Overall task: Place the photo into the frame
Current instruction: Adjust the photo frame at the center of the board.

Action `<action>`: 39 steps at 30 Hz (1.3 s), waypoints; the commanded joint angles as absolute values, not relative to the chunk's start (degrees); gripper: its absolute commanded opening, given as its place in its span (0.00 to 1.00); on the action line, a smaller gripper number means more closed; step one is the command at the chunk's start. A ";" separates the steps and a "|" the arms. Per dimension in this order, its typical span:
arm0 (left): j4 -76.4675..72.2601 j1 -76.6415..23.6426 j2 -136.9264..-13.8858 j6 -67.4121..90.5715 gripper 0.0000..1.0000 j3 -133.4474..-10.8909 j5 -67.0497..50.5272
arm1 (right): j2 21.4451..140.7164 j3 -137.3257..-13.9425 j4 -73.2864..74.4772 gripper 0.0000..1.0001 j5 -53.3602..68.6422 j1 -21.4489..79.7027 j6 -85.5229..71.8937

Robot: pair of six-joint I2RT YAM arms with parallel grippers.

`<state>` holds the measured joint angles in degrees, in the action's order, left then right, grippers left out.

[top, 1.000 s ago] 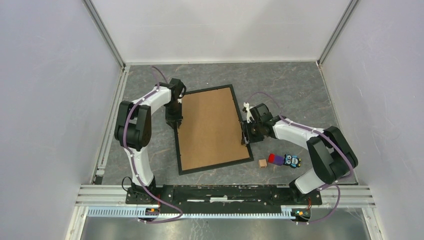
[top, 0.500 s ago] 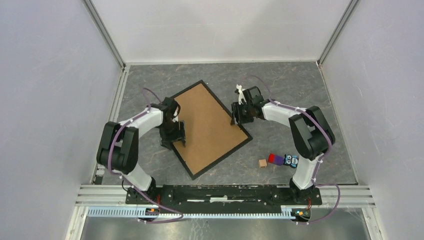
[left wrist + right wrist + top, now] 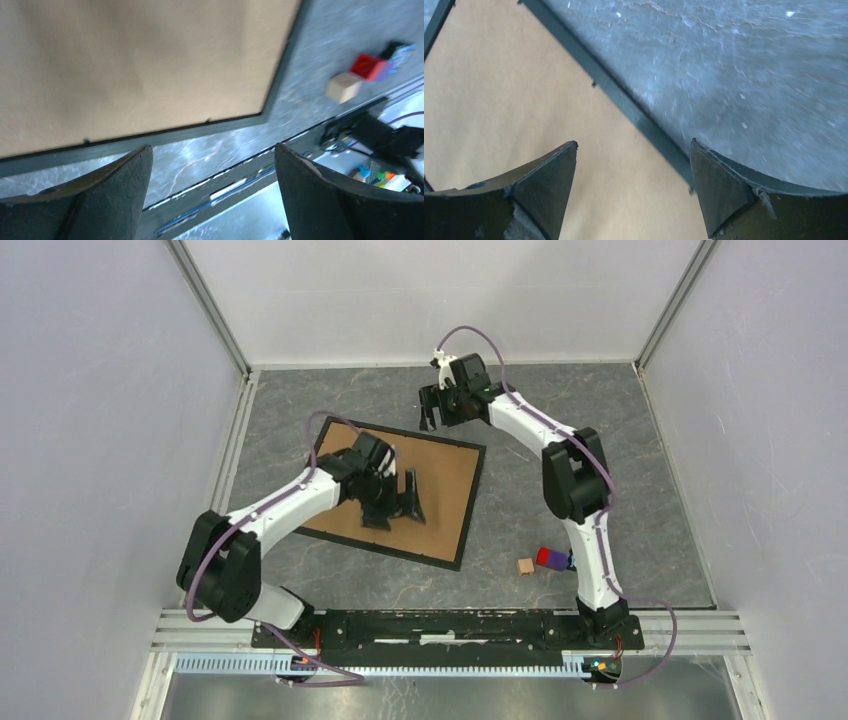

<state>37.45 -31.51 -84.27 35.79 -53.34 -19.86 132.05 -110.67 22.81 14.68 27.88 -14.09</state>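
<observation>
Top view: the frame (image 3: 472, 508) lies flat mid-table, back up and askew (brown backing board (image 3: 445, 490) fills it); left gripper (image 3: 393, 510) hangs over the board, jaws spread, holding nothing; right gripper (image 3: 436, 415) is past the frame's far corner, over the grey table (image 3: 620, 440); wooden cube (image 3: 525, 566) and red block (image 3: 548, 558) sit right of the frame, apart from it.
Left wrist: fingers (image 3: 115, 190) wide apart, empty; frame edge and corner below.
Right wrist: jaws wide, empty; frame rail runs diagonally beneath.
</observation>
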 commanded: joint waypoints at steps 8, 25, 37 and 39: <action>32.53 -12.41 -79.68 38.36 1.00 -65.42 5.25 | 96.18 -75.15 19.70 0.96 13.27 25.47 -10.36; 40.94 5.76 -111.08 25.70 0.97 -82.71 -5.10 | 85.53 -49.90 11.07 0.93 25.37 21.75 -12.48; 43.90 4.49 -100.44 23.81 0.78 -67.18 -10.16 | 85.25 -47.59 10.38 0.84 25.76 17.20 -15.31; 43.65 4.47 -98.18 23.42 0.74 -64.88 -10.31 | 84.77 -47.16 9.28 0.84 26.31 15.41 -16.53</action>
